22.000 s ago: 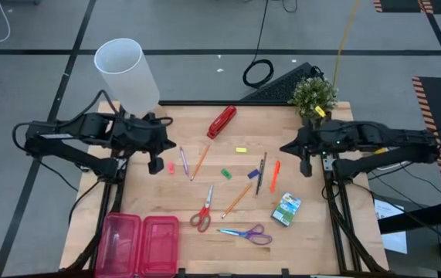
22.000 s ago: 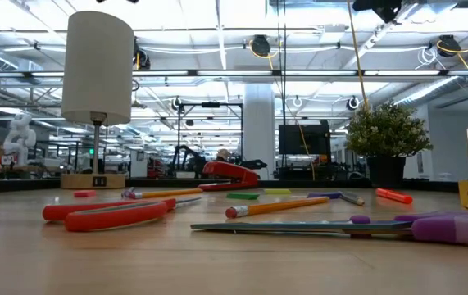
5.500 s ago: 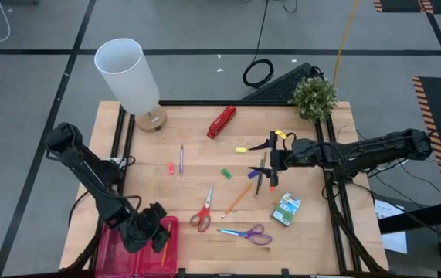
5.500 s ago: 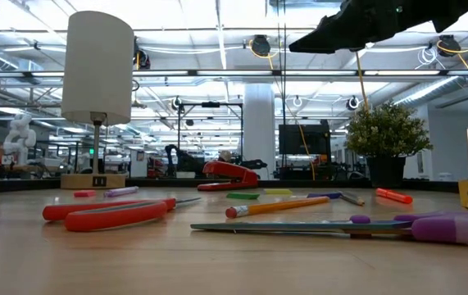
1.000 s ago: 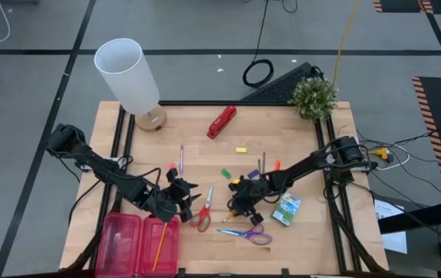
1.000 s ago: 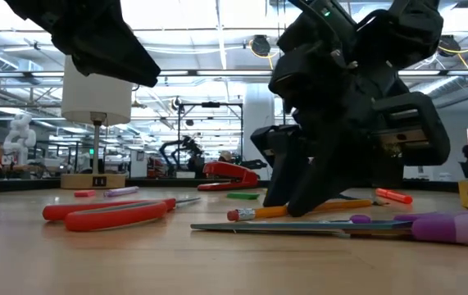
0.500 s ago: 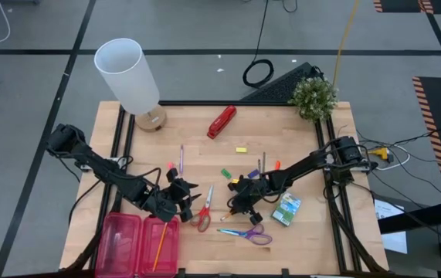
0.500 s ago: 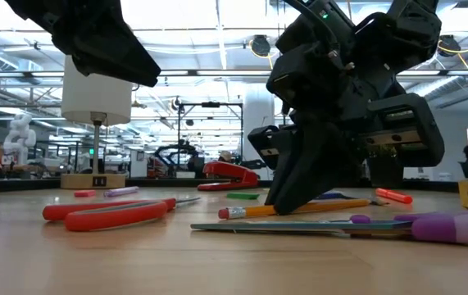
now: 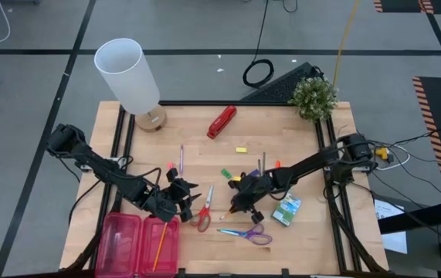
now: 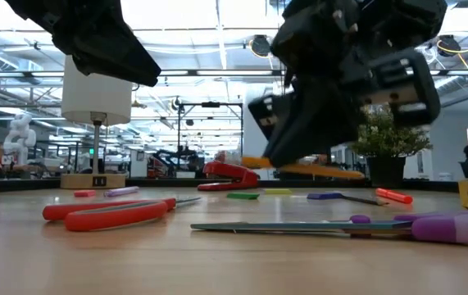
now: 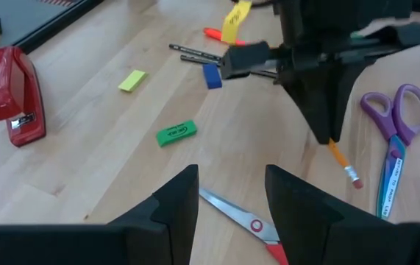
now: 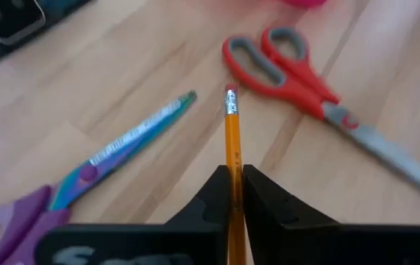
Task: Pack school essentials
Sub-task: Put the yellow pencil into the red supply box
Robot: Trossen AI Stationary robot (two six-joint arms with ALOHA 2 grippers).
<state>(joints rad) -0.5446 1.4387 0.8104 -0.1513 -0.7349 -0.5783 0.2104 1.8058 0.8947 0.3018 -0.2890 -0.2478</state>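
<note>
An orange pencil [image 12: 231,132] hangs above the table with my right gripper [image 9: 245,199] shut on it, between the red-handled scissors [image 9: 202,210] and the purple-handled scissors [image 9: 245,233]. My left gripper [image 9: 181,199] hovers open beside the red scissors, just beyond the pink box [image 9: 120,245], with nothing between its fingers. Another orange pencil [image 9: 160,243] lies inside the box. The green-yellow crayon box [image 9: 286,208] lies flat at the right. Erasers, green [image 9: 225,174] and yellow [image 9: 241,150], and pens [image 9: 260,166] lie mid-table. My right gripper pinches the pencil's shaft [image 12: 232,168] between its two fingers, coming down at a slant from the table's right. The eraser end [image 12: 230,93] sticks out past the fingertips. In the low view the pencil [image 10: 332,170] hangs about level, clear of the table.
A red stapler [image 9: 222,121] lies at the far middle, a white lamp [image 9: 127,73] stands at the far left corner and a potted plant [image 9: 313,96] at the far right. A purple pen [image 9: 181,158] lies left of centre.
My right gripper has risen with the orange pencil. The pencil lay on the table a second ago, then its eraser end came up first, and now it hangs level and clear of the wood.
</note>
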